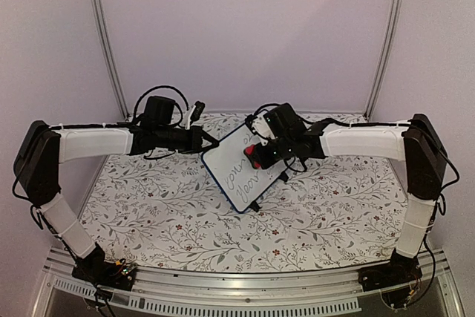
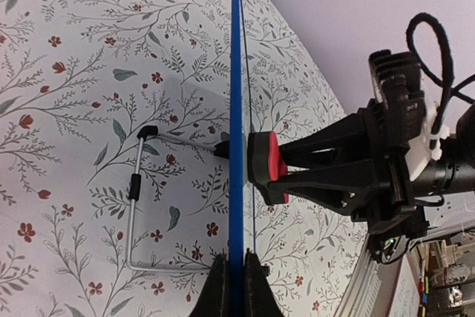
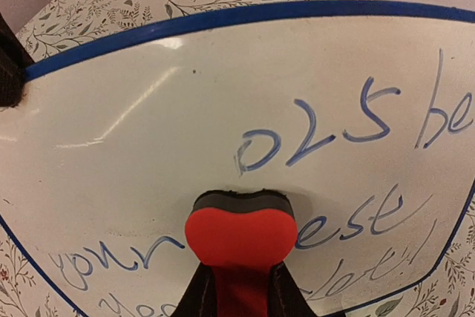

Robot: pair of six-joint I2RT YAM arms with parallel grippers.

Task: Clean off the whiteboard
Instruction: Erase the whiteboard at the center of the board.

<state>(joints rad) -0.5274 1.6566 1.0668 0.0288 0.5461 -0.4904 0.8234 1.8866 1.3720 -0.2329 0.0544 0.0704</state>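
Whiteboard [image 1: 230, 172] is at mid-table [image 1: 148, 206] toward the far edge, propped steeply on its long edge. Its wire stand [image 2: 133, 206] trails behind it over the floral cloth. Cannot tell if its foot bears on the table.

Left gripper [image 2: 237, 276]: fingers pinched fully onto the board's blue frame at the left corner, bracing it.

Right gripper [image 3: 239, 291]: fingers narrowed around the red eraser [image 3: 239, 234]. The dark felt faces the board and appears to touch it.

Step, as judged: wiping is under way. Upper-left of the face reads blank, with faint smears. Blue handwriting [image 3: 349, 128] covers the centre, right and lower rows.

Next move calls for:
- felt kept flat and pressed to the face
- strokes across the written rows toward the right edge
- a firm left hold, so the board does not pivot or tip back
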